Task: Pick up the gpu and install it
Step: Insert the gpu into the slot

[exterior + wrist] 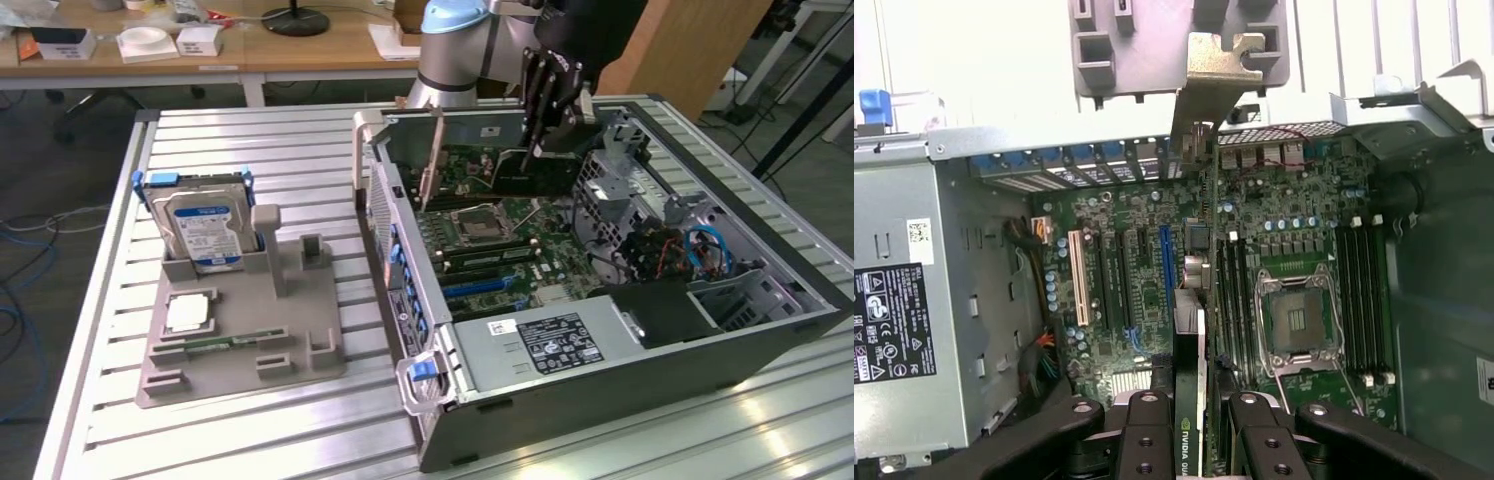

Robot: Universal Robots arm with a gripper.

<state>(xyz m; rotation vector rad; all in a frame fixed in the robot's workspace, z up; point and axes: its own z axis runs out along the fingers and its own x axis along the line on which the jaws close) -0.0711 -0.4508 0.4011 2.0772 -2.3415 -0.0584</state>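
My gripper [554, 135] reaches down into the open computer case [641, 390] and is shut on the gpu [527, 172]. The card stands on its long edge with its dark face showing, over the far part of the motherboard [514, 235]. In the wrist view the gpu [1201, 290] appears edge-on between my black fingers [1149, 440]. Its silver bracket [1219, 70] points toward the case's slotted rear wall. It runs along the expansion slots, close beside the blue slot [1168, 262]. I cannot tell whether its lower edge touches a slot.
A grey holder [240, 350] stands on the table at the exterior view's left, carrying a hard drive [200, 230], a processor [187, 312] and a memory stick [220, 343]. Inside the case are the power supply [547, 345], the processor socket [1299, 325] and loose cables [701, 250].
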